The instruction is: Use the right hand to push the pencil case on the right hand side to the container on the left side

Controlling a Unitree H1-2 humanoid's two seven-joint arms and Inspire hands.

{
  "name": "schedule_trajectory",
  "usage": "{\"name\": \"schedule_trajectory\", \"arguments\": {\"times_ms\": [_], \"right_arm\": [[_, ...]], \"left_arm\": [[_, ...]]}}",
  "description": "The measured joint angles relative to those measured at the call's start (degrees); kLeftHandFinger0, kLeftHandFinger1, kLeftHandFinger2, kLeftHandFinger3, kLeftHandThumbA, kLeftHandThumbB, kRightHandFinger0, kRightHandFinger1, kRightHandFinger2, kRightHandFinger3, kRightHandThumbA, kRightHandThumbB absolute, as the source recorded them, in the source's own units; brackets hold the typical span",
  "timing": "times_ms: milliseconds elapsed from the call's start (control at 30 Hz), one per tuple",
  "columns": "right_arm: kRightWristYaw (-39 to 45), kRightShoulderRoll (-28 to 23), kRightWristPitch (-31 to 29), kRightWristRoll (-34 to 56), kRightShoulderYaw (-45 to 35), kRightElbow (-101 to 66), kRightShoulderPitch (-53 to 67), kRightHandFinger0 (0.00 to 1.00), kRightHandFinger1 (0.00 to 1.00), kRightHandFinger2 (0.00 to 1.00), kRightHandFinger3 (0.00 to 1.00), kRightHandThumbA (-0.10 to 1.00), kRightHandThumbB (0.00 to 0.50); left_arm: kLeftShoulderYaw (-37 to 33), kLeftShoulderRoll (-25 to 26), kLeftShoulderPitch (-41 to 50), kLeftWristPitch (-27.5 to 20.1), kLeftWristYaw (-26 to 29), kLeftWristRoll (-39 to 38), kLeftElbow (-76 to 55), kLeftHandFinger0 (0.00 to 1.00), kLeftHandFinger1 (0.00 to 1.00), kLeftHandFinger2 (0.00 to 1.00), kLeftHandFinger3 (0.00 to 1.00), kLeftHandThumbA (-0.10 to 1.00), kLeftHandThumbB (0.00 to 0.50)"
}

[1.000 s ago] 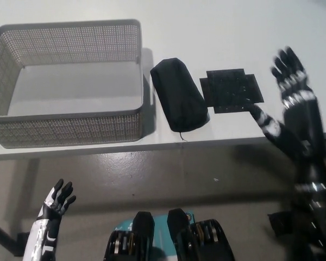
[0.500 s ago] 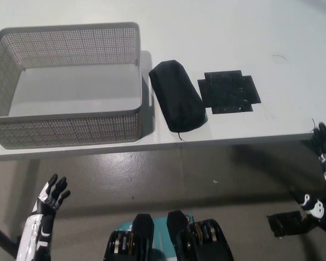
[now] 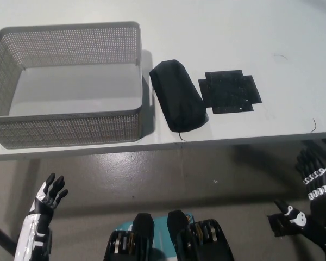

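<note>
Black pencil case lay on surface, long axis 11-to-5 o'clock, just beside mesh basket; right robot hand spread, empty, at 4 o'clock.

Table: basket, pencil case, mat

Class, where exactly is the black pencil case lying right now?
In the head view, the pencil case lies on the table, between the mesh basket at its left and a black mat.
</note>
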Motion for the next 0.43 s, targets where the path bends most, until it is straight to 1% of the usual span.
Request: {"name": "schedule_trajectory", "arguments": {"times_ms": [167, 433], "right_arm": [[0.0, 0.3, -0.1, 0.0, 0.1, 2.6, -0.9, 1.0, 1.0, 1.0, 1.0, 1.0, 0.332], [0.1, 1.1, -0.1, 0.0, 0.1, 4.4, -1.4, 1.0, 1.0, 1.0, 1.0, 1.0, 0.327]], "left_arm": [[0.3, 0.0, -0.2, 0.0, 0.0, 0.0, 0.1, 1.0, 1.0, 1.0, 1.0, 0.95, 0.173], [0.5, 0.0, -0.3, -0.1, 0.0, 0.0, 0.4, 1.0, 1.0, 1.0, 1.0, 0.95, 0.172]]}}
